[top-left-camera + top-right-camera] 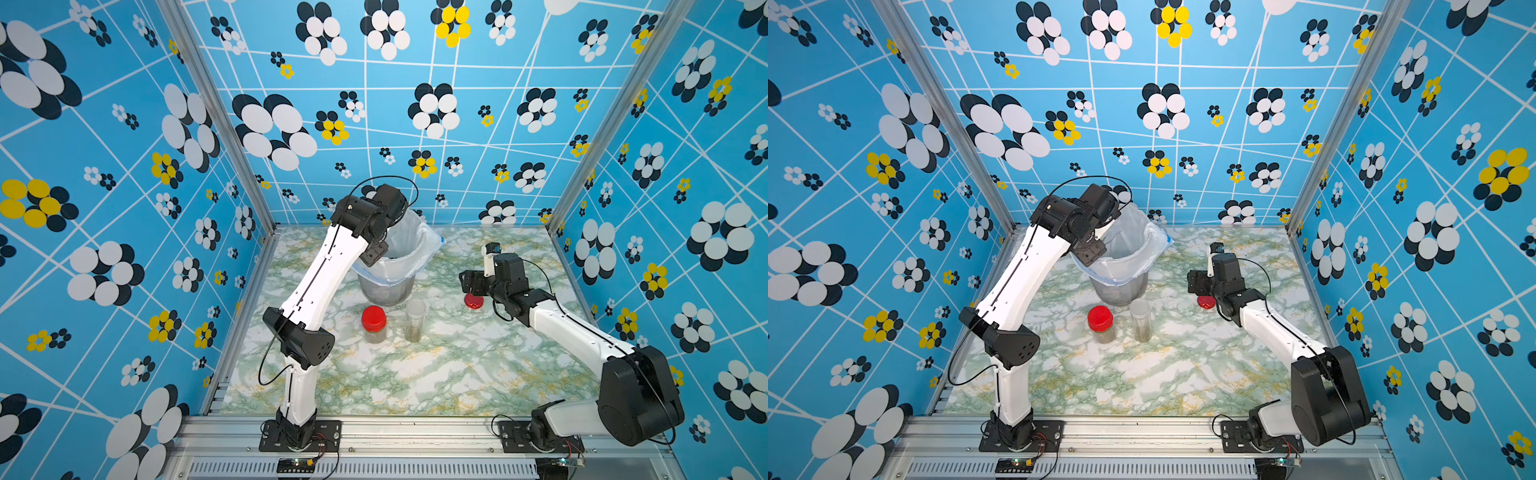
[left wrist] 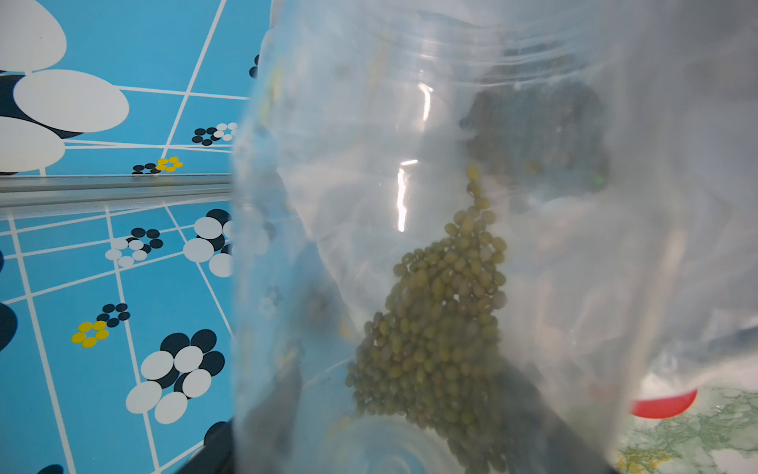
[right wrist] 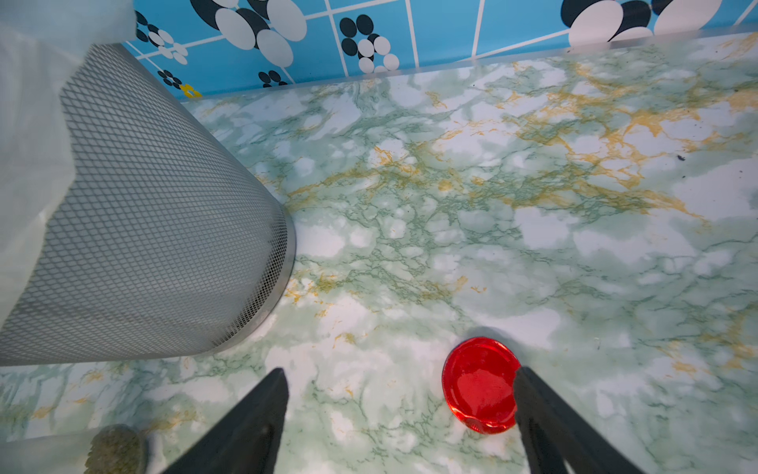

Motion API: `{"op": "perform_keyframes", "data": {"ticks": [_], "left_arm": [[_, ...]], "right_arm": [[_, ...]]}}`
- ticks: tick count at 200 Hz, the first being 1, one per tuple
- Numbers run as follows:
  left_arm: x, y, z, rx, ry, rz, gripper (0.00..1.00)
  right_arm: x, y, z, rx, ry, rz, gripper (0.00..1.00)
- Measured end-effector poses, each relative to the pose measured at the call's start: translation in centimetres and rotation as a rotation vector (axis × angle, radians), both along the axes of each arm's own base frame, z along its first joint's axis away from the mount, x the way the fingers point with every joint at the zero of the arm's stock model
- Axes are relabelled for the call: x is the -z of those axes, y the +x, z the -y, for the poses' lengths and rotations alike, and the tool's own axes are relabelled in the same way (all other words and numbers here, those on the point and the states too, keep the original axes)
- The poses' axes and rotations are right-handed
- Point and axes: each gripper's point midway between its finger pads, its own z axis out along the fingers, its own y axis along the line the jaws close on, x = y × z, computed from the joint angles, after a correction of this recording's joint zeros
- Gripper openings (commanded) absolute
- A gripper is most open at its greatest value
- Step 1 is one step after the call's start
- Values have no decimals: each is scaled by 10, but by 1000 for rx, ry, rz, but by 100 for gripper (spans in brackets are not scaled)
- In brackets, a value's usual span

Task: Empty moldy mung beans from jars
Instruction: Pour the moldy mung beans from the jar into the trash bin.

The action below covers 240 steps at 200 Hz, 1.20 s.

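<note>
The left end effector (image 1: 373, 254) reaches over the bin (image 1: 386, 291) rim, closed partway around a lidless jar (image 2: 410, 123) with beans (image 2: 439, 320) heaped along its wall. Right of the bin, the right end effector (image 3: 400, 371) is spread wide and empty, one finger over the edge of a red lid (image 3: 478, 385) on the surface (image 3: 492, 205). In front of the bin stand a capped jar (image 1: 374, 326) and a tall jar (image 1: 414, 320), both with beans.

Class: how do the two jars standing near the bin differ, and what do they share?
The red-lidded jar is capped; the tall jar has a pale cap. The red-lidded jar is shorter and wider; the tall jar slimmer. Both are clear, upright, with mung beans at the bottom.
</note>
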Motion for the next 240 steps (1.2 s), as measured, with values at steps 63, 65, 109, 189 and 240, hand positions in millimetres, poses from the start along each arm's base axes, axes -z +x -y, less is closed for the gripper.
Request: {"op": "perform_keyframes", "data": {"ticks": [63, 65, 109, 189, 240], "left_arm": [[15, 12, 6, -20, -75, -33, 69], [16, 12, 6, -20, -78, -34, 69], [25, 16, 15, -9, -189, -58, 59], [-8, -3, 29, 33, -427, -62, 58], [-16, -1, 27, -7, -575, -95, 59]], "right_arm": [[3, -2, 1, -1, -7, -12, 88], [3, -2, 1, -1, -7, -12, 88], [1, -1, 0, -1, -5, -8, 89], [-37, -10, -36, -113, 107, 45, 89], [-158, -25, -60, -179, 403, 276, 94]]}}
